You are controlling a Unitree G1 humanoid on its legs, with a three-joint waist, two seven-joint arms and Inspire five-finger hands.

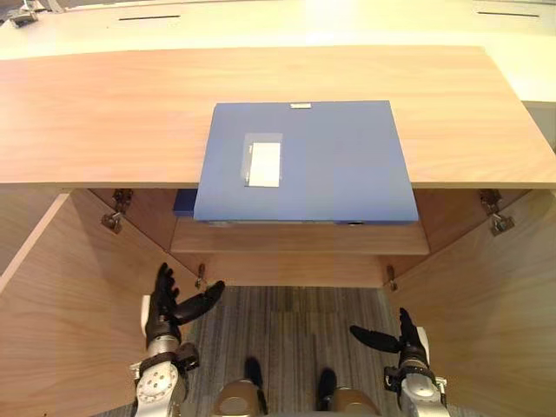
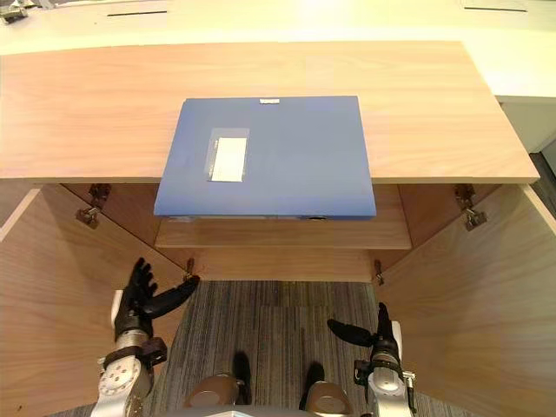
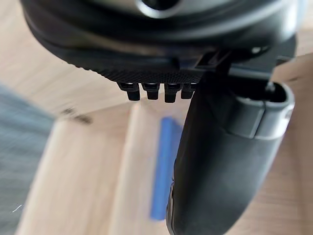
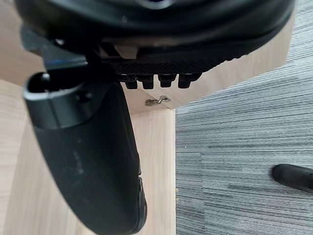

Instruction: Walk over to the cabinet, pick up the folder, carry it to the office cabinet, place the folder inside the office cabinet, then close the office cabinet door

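Observation:
A blue folder [image 1: 321,165] with a white label lies flat on the wooden top of the cabinet [image 1: 104,113], and its near edge overhangs the cabinet's front. Both cabinet doors stand swung out toward me. My left hand [image 1: 169,304] hangs low in front of the left door [image 1: 61,295], fingers straight and thumb spread, holding nothing. My right hand [image 1: 398,339] hangs low by the right door [image 1: 495,295], also open and empty. Both hands are well below the folder and apart from it. In the left wrist view my thumb [image 3: 220,161] sticks out past a blue edge [image 3: 164,166].
Inside the cabinet a wooden shelf [image 1: 295,239] lies under the folder's overhang, and a second blue item [image 1: 182,204] rests at its left end. Grey striped carpet [image 1: 287,317] lies between the open doors. A pale surface [image 1: 347,22] stretches behind the cabinet.

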